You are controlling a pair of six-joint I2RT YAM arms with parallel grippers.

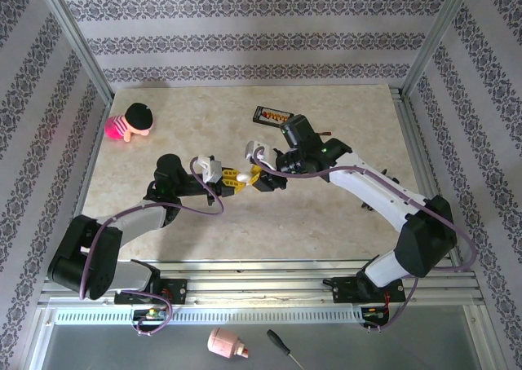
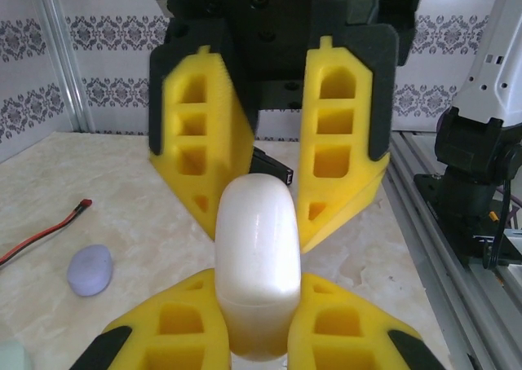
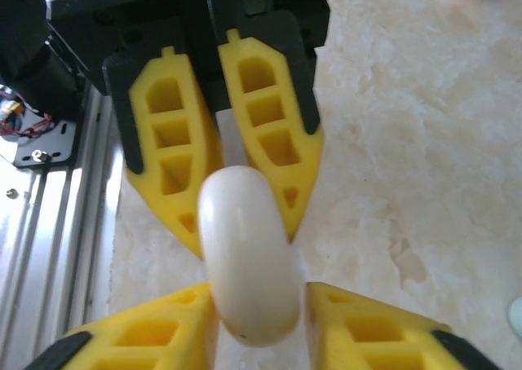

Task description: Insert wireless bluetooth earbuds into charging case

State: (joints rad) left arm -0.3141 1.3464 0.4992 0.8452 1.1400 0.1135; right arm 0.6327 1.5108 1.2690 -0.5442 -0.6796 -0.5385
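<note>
White glossy pebble-shaped plastic charging case (image 1: 243, 175) is in the air above mid-surface (image 1: 269, 223), held between both arms. Left fingers (image 2: 179, 321) clamp one end, right fingers (image 3: 359, 329) pinch the other. Light, stiff, probably slippery; hold the broad sides.

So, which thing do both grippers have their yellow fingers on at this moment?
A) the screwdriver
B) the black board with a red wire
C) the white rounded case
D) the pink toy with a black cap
C: the white rounded case sits between the fingers of the left gripper at one end and those of the right gripper at the other.
</note>
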